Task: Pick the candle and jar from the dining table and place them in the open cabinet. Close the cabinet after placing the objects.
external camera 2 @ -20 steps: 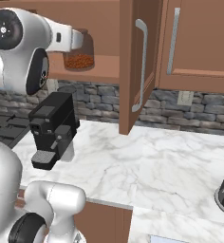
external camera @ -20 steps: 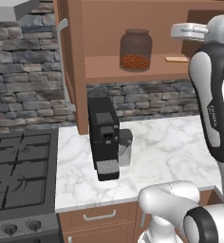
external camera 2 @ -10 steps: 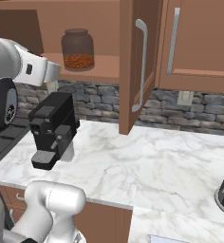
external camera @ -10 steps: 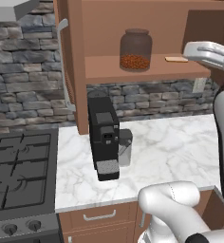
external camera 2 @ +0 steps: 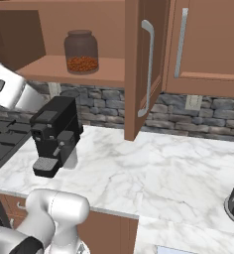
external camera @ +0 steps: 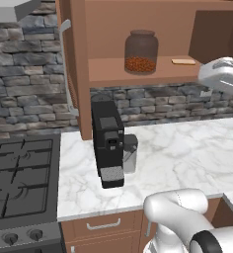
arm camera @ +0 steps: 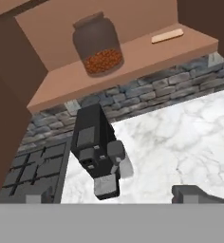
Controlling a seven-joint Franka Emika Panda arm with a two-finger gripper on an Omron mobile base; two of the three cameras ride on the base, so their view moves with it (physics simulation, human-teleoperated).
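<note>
Jar (external camera: 140, 52) stood on cabinet (external camera: 138, 71) shelf (doors open), above coffee machine (external camera: 108, 148) on counter (external camera: 187, 153); pincer (arm camera: 116, 197) released.

A glass jar (external camera 2: 81, 51) of reddish-brown granules stands on the shelf of an open wooden wall cabinet (external camera 2: 106, 69), its door (external camera 2: 144, 64) swung outward just right of the jar. A black coffee machine (external camera 2: 55, 135) sits on the marble counter (external camera 2: 153, 173) below the jar.

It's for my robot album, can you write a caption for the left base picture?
Glass jar of reddish granules sits on the open cabinet shelf above a black coffee machine on the marble counter.
</note>
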